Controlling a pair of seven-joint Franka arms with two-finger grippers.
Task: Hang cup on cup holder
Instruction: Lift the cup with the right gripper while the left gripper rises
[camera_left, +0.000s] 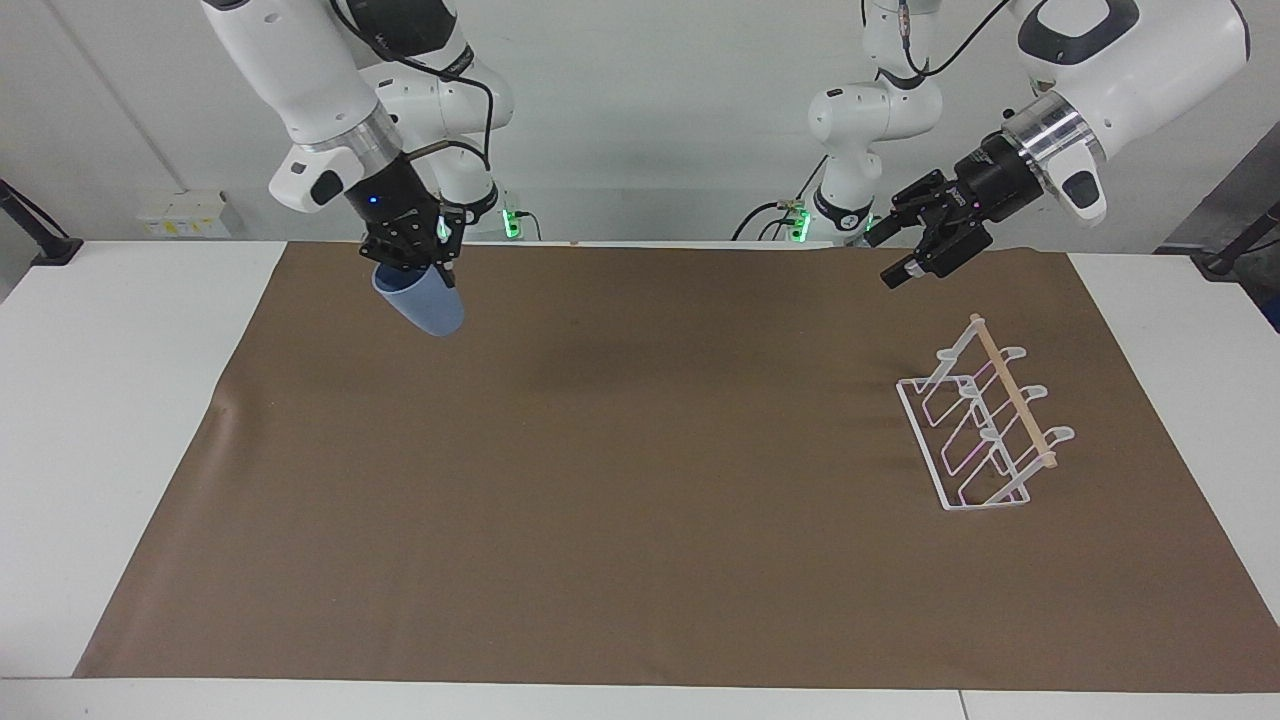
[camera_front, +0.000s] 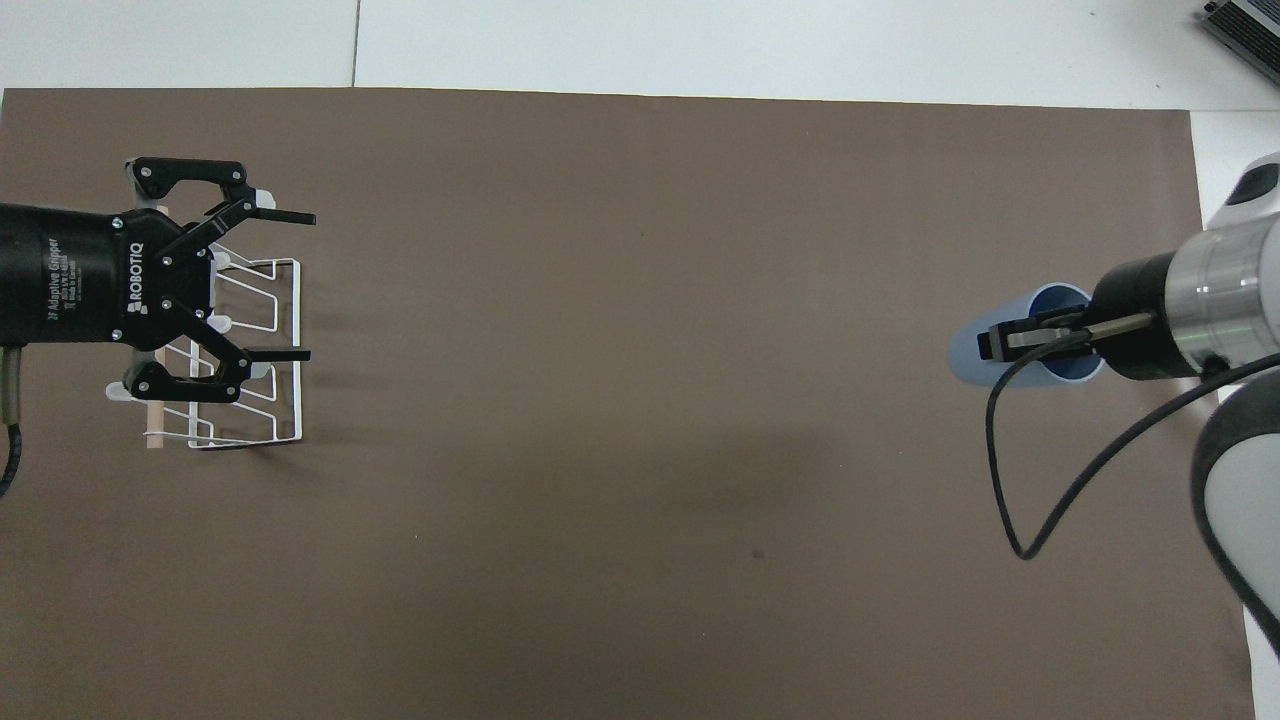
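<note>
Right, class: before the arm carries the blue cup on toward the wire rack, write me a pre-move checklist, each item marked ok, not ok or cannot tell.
1. Cup held: ok, the right end effector is shut on its rim, the cup tilted in the air above the brown mat.
2. Cup holder standing on the mat: ok, at the left arm's end of the table.
3. Prongs free: ok, nothing hangs on them.
4. Mat between cup and holder: ok, nothing lies on it.
5. Left end effector out of the way: not ok, it hangs open above the holder.
6. Holder steadied: not ok, nothing grips it.
</note>
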